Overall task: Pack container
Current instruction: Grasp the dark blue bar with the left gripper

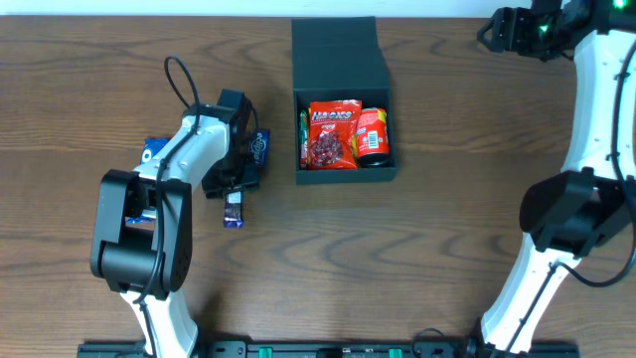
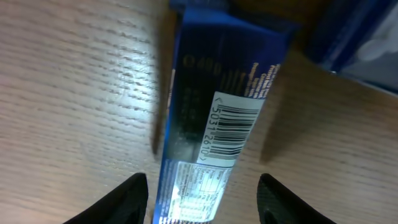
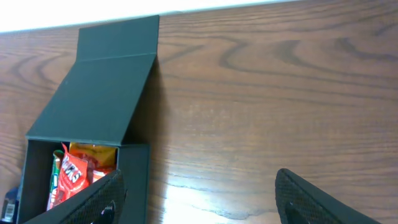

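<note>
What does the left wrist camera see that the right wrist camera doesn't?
Only the left wrist view shows the barcode on the blue packet up close, lying between the tips of the open left pincer. Only the right wrist view shows the dark box with its lid flipped open and red snack packets inside, plus the open right pincer. Both show the brown wooden table.

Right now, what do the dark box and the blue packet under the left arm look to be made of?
The container: probably matte cardboard, with flat dull panels and a creased fold across its lid. The blue packet: likely glossy plastic film, since light glares off its printed barcode side.
</note>
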You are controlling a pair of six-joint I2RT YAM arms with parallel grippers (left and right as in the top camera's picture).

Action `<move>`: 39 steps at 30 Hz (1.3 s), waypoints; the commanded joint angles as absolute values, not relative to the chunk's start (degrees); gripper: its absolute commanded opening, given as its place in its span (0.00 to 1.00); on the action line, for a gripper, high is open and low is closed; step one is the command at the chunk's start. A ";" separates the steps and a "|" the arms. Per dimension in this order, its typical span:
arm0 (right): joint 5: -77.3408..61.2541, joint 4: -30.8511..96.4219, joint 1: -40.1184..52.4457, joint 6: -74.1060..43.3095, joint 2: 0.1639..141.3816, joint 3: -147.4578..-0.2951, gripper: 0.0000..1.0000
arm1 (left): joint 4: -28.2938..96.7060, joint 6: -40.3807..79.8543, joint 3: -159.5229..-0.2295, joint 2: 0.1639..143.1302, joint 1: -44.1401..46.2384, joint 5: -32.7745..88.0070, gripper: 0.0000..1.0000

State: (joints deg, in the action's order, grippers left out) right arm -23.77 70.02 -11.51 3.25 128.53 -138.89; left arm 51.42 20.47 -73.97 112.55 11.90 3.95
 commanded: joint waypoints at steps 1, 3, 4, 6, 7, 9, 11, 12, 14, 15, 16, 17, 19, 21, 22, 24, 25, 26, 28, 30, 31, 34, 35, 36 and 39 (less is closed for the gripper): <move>-24.18 70.11 -11.20 3.88 128.09 -139.31 0.77 | 50.92 19.27 -73.69 111.74 11.90 4.08 0.56; -24.18 70.11 -11.20 3.88 128.09 -139.31 0.77 | 50.50 19.25 -73.60 111.74 11.90 4.05 0.56; -24.18 70.11 -11.20 3.88 128.09 -139.31 0.77 | 50.35 19.25 -73.56 111.74 11.90 3.86 0.56; -24.18 70.11 -11.20 3.88 128.09 -139.31 0.77 | 49.82 19.22 -73.19 111.77 11.90 3.53 0.56; -24.18 70.11 -11.20 3.88 128.09 -139.31 0.77 | 49.54 19.20 -72.90 111.77 11.90 3.44 0.56; -24.18 70.08 -11.20 3.88 128.09 -139.31 0.77 | 48.93 19.22 -72.20 111.77 11.90 3.44 0.56; -24.18 70.04 -11.20 3.90 128.09 -139.31 0.77 | 48.53 19.22 -71.64 111.77 11.90 3.44 0.55; -24.18 69.95 -11.20 3.90 128.09 -139.31 0.77 | 48.31 19.25 -71.40 111.77 11.90 3.44 0.56; -24.18 69.87 -11.20 3.88 128.09 -139.31 0.77 | 48.07 19.25 -71.24 111.77 11.90 3.46 0.55; -24.18 69.84 -11.20 3.88 128.09 -139.31 0.77 | 47.94 19.22 -71.24 111.77 11.90 3.44 0.55; -24.18 69.84 -11.20 3.88 128.09 -139.31 0.77 | 47.83 19.25 -71.24 111.77 11.90 3.44 0.52; -24.18 69.84 -11.20 3.90 128.09 -139.31 0.77 | 47.75 19.22 -71.24 111.77 11.90 3.44 0.50; -24.18 69.84 -11.20 3.90 128.09 -139.31 0.77 | 47.70 19.22 -71.24 111.77 11.90 3.42 0.46; -24.18 69.84 -11.20 3.90 128.09 -139.31 0.77 | 47.70 19.22 -71.24 111.77 11.90 3.18 0.43; -24.18 69.87 -11.20 3.90 128.09 -139.31 0.77 | 47.72 19.22 -71.24 111.77 11.90 3.01 0.41; -24.18 69.87 -11.20 3.90 128.09 -139.31 0.77 | 47.70 19.22 -71.24 111.77 11.90 2.94 0.38; -24.18 69.87 -11.20 3.90 128.09 -139.31 0.77 | 47.70 19.22 -71.24 111.77 11.90 2.92 0.36; -24.18 69.87 -11.20 3.88 128.09 -139.31 0.77 | 47.70 19.22 -71.24 111.77 11.90 2.92 0.35; -24.18 69.89 -11.20 3.90 128.09 -139.31 0.77 | 47.72 19.22 -71.24 111.77 11.90 2.79 0.33; -24.18 69.89 -11.20 3.90 128.09 -139.31 0.77 | 47.72 19.22 -71.24 111.77 11.90 2.79 0.30; -24.18 69.89 -11.20 3.90 128.09 -139.31 0.77 | 47.72 19.22 -71.24 111.77 11.90 2.79 0.29; -24.18 69.91 -11.20 3.90 128.09 -139.31 0.77 | 47.72 19.25 -71.24 111.77 11.90 2.81 0.29; -24.18 69.91 -11.20 3.90 128.09 -139.31 0.77 | 47.72 19.27 -71.26 111.77 11.90 2.81 0.29; -24.18 69.91 -11.20 3.90 128.09 -139.31 0.77 | 47.75 19.27 -71.31 111.74 11.90 2.81 0.29; -24.18 69.91 -11.22 3.90 128.09 -139.31 0.77 | 48.38 19.29 -72.31 111.70 11.90 3.01 0.29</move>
State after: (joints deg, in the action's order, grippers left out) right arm -23.77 69.84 -11.51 3.25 128.53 -138.89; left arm 47.66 19.44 -71.61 112.55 11.88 3.86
